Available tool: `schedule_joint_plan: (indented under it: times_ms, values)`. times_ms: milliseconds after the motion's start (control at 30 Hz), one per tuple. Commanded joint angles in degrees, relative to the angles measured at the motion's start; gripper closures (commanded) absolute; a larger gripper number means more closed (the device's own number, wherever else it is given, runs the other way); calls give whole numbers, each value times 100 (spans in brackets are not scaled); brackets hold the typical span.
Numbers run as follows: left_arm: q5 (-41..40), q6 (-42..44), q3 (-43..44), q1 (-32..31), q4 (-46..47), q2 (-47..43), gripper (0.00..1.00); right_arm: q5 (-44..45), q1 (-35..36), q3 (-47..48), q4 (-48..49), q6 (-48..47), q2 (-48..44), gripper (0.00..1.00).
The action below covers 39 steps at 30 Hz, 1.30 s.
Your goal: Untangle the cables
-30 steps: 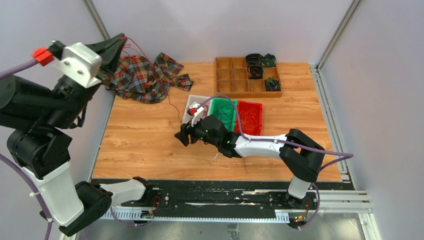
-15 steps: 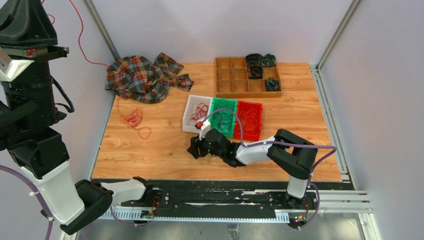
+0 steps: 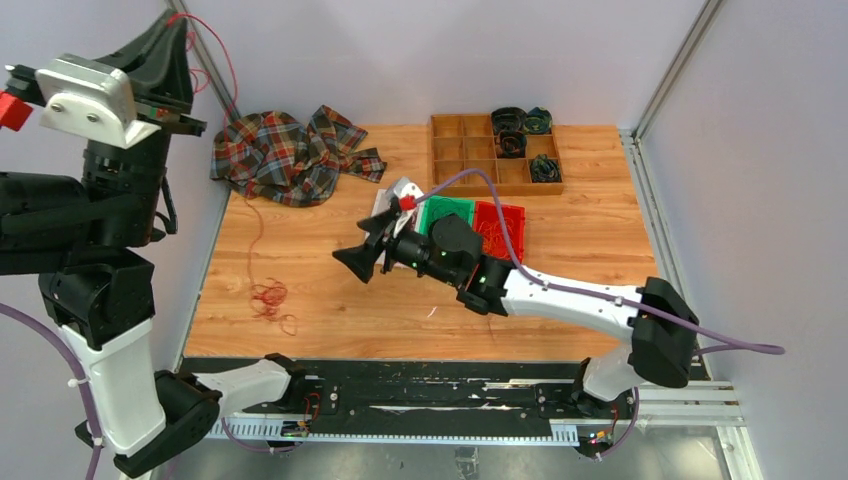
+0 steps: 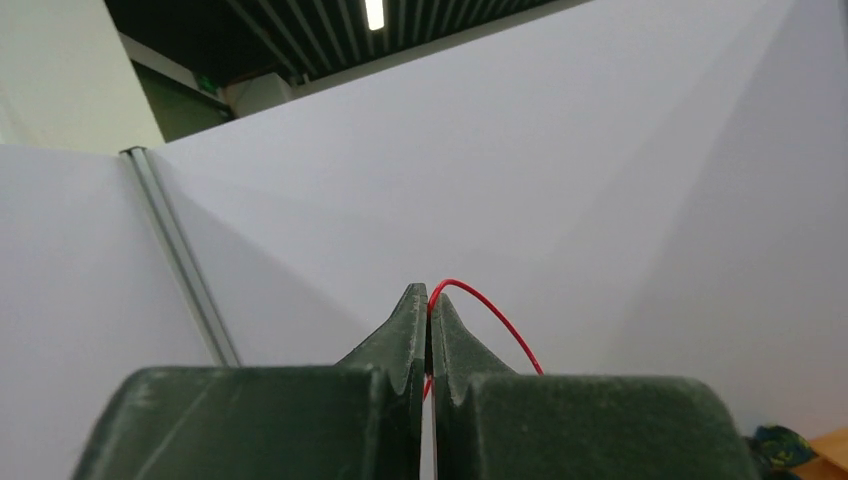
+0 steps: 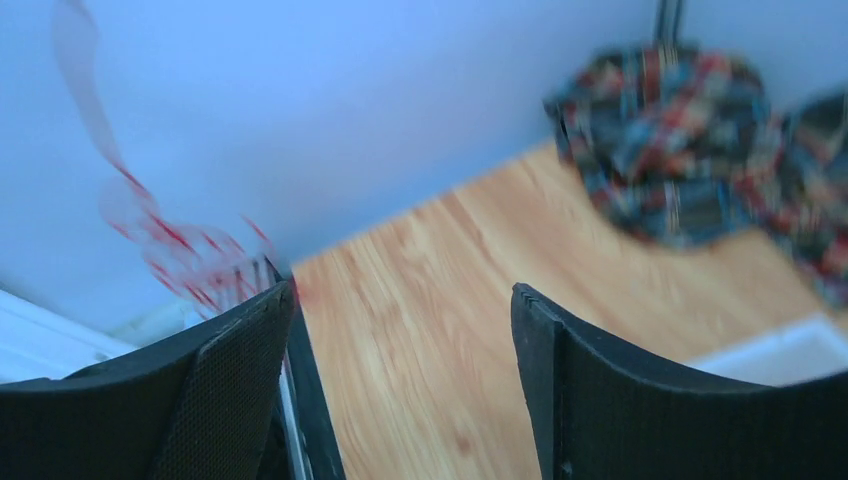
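My left gripper (image 3: pixel 180 18) is raised high at the far left and is shut on a thin red cable (image 4: pixel 490 318). The cable (image 3: pixel 232 90) hangs from it down to a tangled red bundle (image 3: pixel 268 297) in the air above the wooden table near its left front. My right gripper (image 3: pixel 355 262) is open and empty, held above the table's middle and pointing left toward the bundle. In the right wrist view the jaws stand wide apart over bare wood (image 5: pixel 420 330), with the red cable (image 5: pixel 150 225) blurred at the left.
A plaid cloth (image 3: pixel 290 150) lies at the back left. White (image 3: pixel 385 205), green (image 3: pixel 440 212) and red (image 3: pixel 505 225) bins with cables stand mid-table. A wooden divider tray (image 3: pixel 480 165) with coiled cables stands at the back. Grey walls close in both sides.
My left gripper swung right while holding the cable, and the red bundle shifted nearer the front edge. My right arm stretched out to the left and rose.
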Motion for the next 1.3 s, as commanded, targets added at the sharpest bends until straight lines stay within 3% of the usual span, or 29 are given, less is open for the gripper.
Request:
schedule_joint_plan:
  times_ms: [0, 167, 267, 300, 433, 500, 533, 700, 967, 1167, 1267]
  values:
    - [445, -277, -162, -13, -493, -170, 100, -699, 77, 681, -151, -381, -112, 20]
    - [611, -365, -269, -16, -738, -212, 100, -929, 77, 1064, -248, -482, 83, 20]
    - [699, -399, -316, -13, -798, -223, 100, -829, 56, 1113, -282, -527, 188, 29]
    - [728, -415, -327, -13, -821, -231, 100, -783, 40, 1123, -301, -523, 205, 36]
    - [747, -507, -440, -14, -846, -281, 100, -269, -10, 1076, -446, -605, 172, 82]
    - [767, -542, -565, -14, -854, -349, 100, -83, -11, 958, -371, -684, 59, 97]
    - [781, -545, -641, -13, -849, -391, 100, -4, -15, 909, -336, -701, 3, 99]
    - [827, -658, -1074, -16, -1028, -588, 97, 83, -28, 840, -368, -837, -163, 99]
    - [1644, -1374, -3175, -13, -1868, -1550, 56, 82, -28, 711, -414, -999, -499, 100]
    - [2238, -1029, -3967, -16, -2632, -1824, 46, 312, -28, 428, -614, -1151, -827, 100]
    - [2695, -521, -4173, -15, -3181, -1785, 36, 411, -28, 408, -813, -1235, -885, 99]
